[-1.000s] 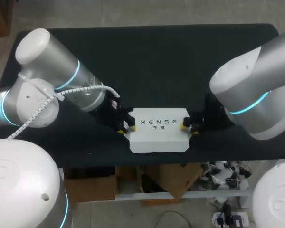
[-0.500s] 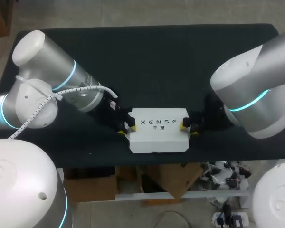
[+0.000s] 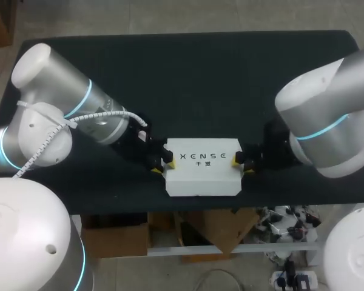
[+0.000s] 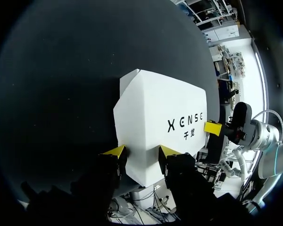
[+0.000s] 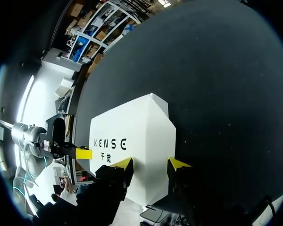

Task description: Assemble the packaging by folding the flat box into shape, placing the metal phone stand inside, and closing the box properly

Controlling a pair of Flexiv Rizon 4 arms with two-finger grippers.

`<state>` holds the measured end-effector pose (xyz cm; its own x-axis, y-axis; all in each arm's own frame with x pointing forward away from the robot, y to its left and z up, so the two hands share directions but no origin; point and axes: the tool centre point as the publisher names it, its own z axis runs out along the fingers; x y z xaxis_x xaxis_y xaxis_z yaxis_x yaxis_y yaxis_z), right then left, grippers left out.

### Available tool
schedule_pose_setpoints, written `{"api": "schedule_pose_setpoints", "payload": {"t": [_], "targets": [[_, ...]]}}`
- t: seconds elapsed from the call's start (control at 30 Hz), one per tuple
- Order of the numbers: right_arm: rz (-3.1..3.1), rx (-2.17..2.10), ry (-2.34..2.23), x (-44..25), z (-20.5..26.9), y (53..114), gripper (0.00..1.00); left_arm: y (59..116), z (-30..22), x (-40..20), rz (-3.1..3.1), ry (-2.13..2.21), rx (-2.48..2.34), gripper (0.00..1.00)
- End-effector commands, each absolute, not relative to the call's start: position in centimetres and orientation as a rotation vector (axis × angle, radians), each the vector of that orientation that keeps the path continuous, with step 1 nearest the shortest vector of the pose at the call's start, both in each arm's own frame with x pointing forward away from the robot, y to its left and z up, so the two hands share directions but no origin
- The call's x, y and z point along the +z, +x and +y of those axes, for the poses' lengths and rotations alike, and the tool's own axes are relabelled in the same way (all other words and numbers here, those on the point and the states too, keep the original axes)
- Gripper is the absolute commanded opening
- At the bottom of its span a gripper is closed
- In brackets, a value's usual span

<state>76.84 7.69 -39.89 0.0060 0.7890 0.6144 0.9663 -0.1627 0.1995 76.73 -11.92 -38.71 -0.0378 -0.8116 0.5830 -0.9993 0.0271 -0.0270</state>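
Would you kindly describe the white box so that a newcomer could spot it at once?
On the dark table, near the robot's edge, the white box lies between the left hand and the right hand, one at each short end. It is the only thing lying there, white with dark lettering on top.

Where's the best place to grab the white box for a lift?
Its short ends, from left and right. The white box lies flat, broad face up, likely too wide to pinch across; left gripper and right gripper sit at those ends.

black table (image 3: pixel 188 73); white box (image 3: pixel 203 176) on it near front edge
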Motion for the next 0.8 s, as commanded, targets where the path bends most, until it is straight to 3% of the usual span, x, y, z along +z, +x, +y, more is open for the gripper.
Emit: {"api": "schedule_pose_setpoints", "payload": {"t": [0.03, 0.8], "targets": [[-1.771, -1.003, -1.923, -40.8, 7.6, 76.9, 0.48, 76.3, -12.4, -39.8, -1.901, 1.829, 0.626, 0.44], [-1.781, -1.050, -1.814, -40.4, 9.3, 78.1, 0.48, 76.2, -13.6, -39.6, -1.895, 1.778, 0.633, 0.41]]}}
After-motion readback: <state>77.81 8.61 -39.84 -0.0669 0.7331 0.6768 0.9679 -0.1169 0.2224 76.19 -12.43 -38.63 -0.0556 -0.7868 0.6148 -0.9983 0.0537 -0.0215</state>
